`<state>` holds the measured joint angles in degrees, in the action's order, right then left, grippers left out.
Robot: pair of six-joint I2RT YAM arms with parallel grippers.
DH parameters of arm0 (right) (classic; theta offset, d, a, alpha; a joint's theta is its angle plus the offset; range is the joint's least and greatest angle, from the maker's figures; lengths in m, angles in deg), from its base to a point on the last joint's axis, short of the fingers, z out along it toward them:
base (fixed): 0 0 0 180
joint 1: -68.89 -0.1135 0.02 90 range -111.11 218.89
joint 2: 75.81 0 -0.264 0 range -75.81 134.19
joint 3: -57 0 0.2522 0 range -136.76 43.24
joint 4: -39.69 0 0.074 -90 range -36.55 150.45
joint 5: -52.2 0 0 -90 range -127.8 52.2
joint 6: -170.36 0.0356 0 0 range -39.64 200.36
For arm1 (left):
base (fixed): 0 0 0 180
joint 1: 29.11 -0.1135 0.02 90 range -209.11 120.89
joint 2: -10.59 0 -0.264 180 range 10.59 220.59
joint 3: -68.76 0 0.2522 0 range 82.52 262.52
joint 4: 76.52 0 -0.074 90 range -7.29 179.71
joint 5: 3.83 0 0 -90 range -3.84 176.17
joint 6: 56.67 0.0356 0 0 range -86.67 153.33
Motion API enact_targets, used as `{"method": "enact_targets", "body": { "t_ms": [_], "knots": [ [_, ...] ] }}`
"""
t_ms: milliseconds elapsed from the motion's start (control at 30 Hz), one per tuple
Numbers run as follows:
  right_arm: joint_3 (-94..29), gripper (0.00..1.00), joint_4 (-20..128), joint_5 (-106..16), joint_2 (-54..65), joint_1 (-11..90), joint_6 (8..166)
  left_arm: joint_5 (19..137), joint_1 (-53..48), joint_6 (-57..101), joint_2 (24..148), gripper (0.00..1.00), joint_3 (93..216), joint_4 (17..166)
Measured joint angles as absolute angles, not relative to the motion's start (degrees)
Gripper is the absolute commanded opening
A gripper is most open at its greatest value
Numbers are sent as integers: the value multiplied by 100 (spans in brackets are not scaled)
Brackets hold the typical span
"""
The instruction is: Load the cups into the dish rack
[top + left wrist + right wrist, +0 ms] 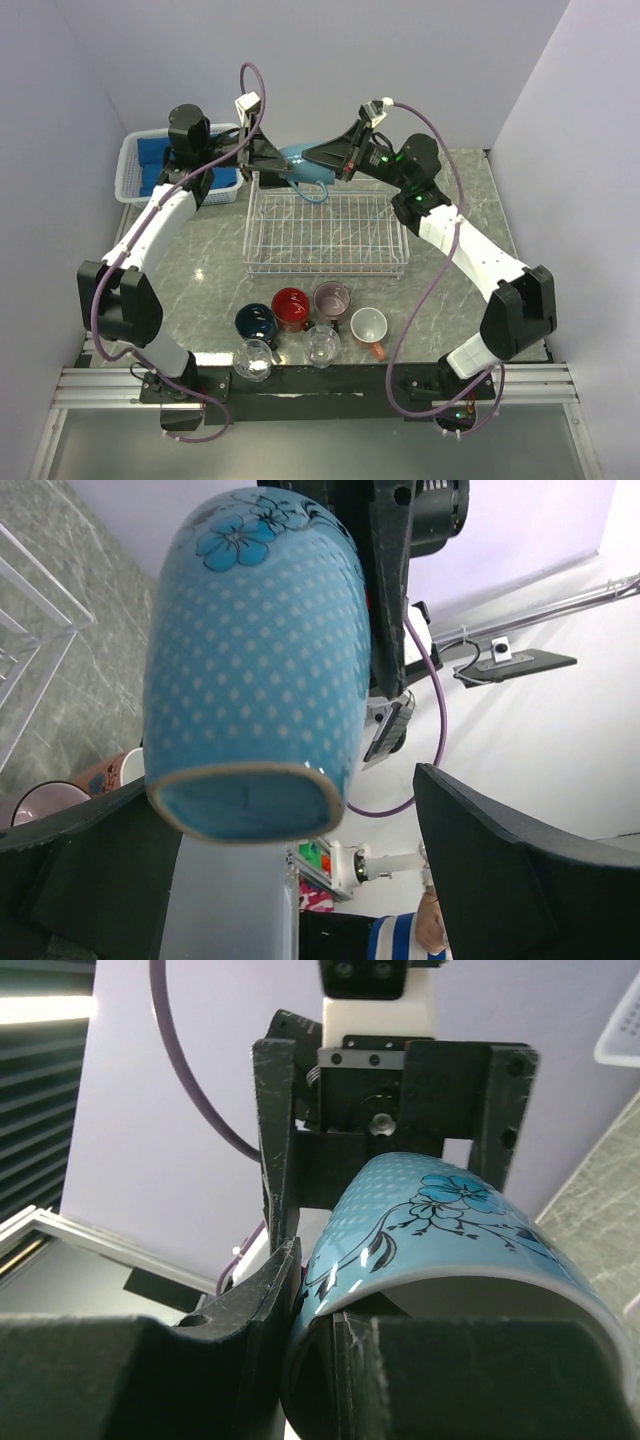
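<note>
A light-blue mug point(303, 166) held sideways in the air over the far edge of the dish rack point(326, 236), its rim pinched by the right gripper point(318, 1312); the left gripper point(266, 162) is spread wide around its base

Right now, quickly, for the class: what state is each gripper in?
Left gripper: open, with the base of the light-blue mug between its fingers.
Right gripper: shut on the light-blue mug at the rim.
</note>
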<state>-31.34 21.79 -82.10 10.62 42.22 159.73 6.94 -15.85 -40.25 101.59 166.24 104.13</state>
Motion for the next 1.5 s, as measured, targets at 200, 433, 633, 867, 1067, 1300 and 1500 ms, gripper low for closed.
{"method": "enact_targets", "body": {
  "t_ms": [200, 433, 633, 867, 1067, 1300, 1500],
  "knots": [
    [-3150, 0, 1525, -8210, 1433, 4132, 16428, 710, -1579, -4088, 10404, 96, 16744, 10406],
    [-3185, 0, 988, -8225, 1718, 3999, 16852, 736, -1579, -4086, 10498, 96, 16781, 10398],
    [-3309, 0, 712, -8229, 1910, 3948, 17130, 708, -1596, -4071, 10511, 82, 16851, 10393],
    [-3438, 0, 671, -8245, 2039, 3931, 17167, 697, -1668, -4112, 10540, 1, 16871, 10400],
    [-3445, 21, 791, -8291, 2039, 3931, 17156, 677, -1719, -3588, 10540, 1, 17000, 9740],
    [-3167, 49, 1215, -8461, 1888, 4073, 17057, 677, -1933, -2869, 10540, 1, 17094, 9008],
    [-2704, 63, 1921, -8726, 1326, 4678, 16682, 767, -2235, -2114, 10540, 1, 17334, 8000]
  ]
}}
